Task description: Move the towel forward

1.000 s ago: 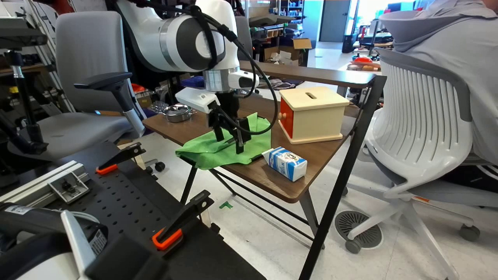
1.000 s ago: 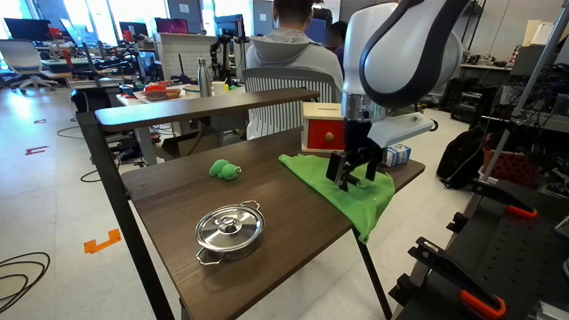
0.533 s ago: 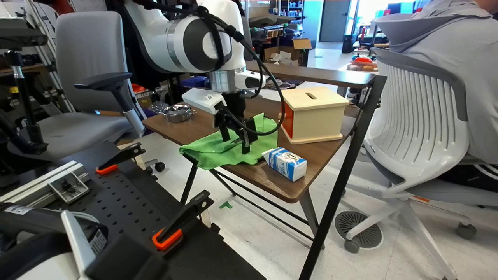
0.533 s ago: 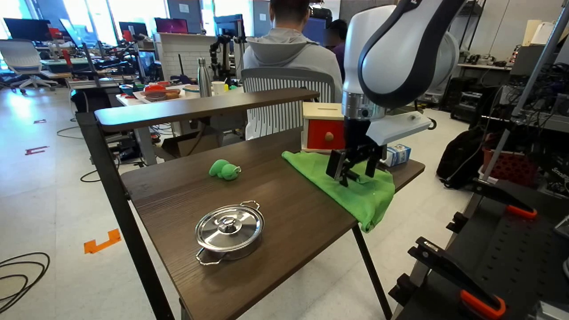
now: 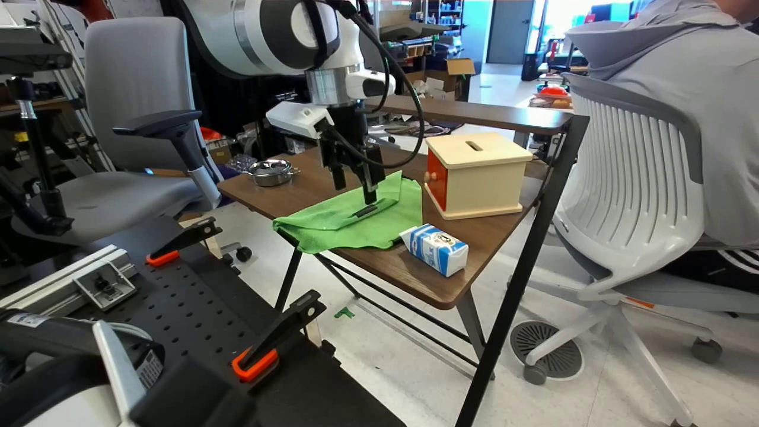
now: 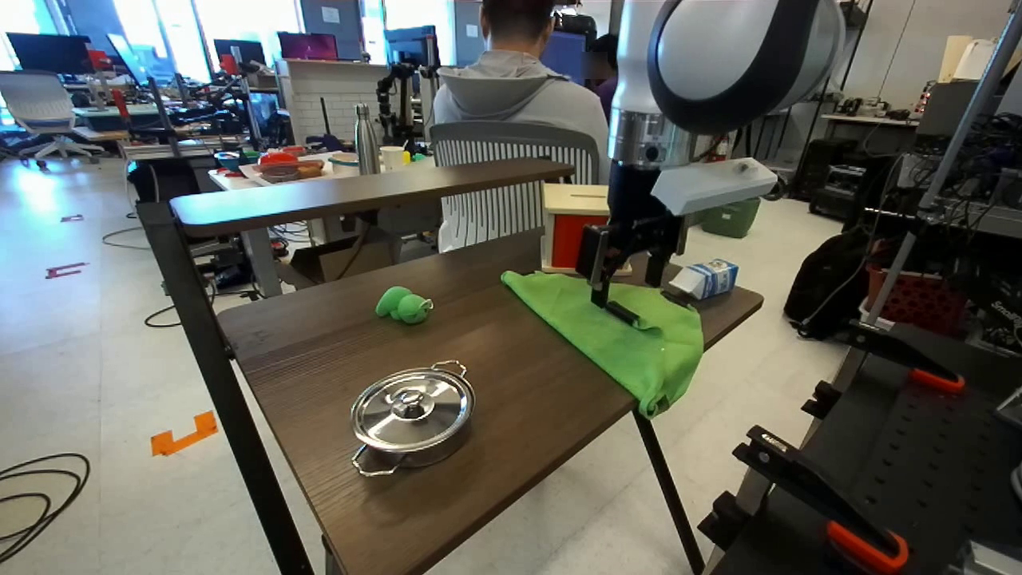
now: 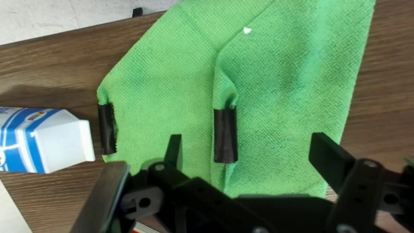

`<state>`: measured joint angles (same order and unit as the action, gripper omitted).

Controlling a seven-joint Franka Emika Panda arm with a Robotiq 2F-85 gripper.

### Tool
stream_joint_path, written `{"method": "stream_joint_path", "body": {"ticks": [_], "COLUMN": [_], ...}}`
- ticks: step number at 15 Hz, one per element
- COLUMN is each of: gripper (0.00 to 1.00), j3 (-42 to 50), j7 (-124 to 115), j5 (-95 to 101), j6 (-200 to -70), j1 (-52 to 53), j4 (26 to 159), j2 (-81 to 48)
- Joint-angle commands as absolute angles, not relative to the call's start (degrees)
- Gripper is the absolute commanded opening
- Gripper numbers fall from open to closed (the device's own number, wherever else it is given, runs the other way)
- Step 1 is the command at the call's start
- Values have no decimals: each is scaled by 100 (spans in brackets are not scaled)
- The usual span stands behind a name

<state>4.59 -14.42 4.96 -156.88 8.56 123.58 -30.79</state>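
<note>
We've got the pincer point(image 7: 246, 142) hanging tips-down over the green towel point(image 7: 284, 97), fingers point(image 7: 330, 161) spread wide apart. In the wrist view we see the towel's raised fold below, running between them, with a black strip point(image 7: 225, 136) on it. Second black patch point(image 7: 107, 129) sits at the towel's edge. Arm point(image 6: 711, 64) has lifted above the towel.

Towel is on the wood-grain bench point(image 6: 511, 383), mostly flat; we see one corner drooping over the bench edge in both exterior views.

Just beside the towel: milk carton point(image 5: 437, 250), on its side, peaked end facing the towel, thin gap between. Near the towel: slotted wooden box point(image 5: 483, 190), upright, red front.

Well apart from the towel, left of it in an exterior view: lidded steel pot point(image 6: 413, 415), lid on, and a small green toy point(image 6: 405, 306); we can't tell what kind.

Farther out, beyond the towel in both exterior views: raised shelf point(image 6: 375, 192), then a person in a grey hoodie point(image 6: 519, 108) on a slatted chair point(image 5: 628, 184). Well apart from the towel, we also have a black perforated board point(image 5: 195, 296) with orange-tipped clamps point(image 5: 284, 329).
</note>
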Motion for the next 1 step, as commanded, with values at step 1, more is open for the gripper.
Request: {"method": "stream_joint_path", "body": {"ticks": [1], "gripper": [100], "j3": [477], "j7": [-1423], "j5": [475], "j6": [-15680], "j1": [866], "j4": [12341], "j2": [-3113]}}
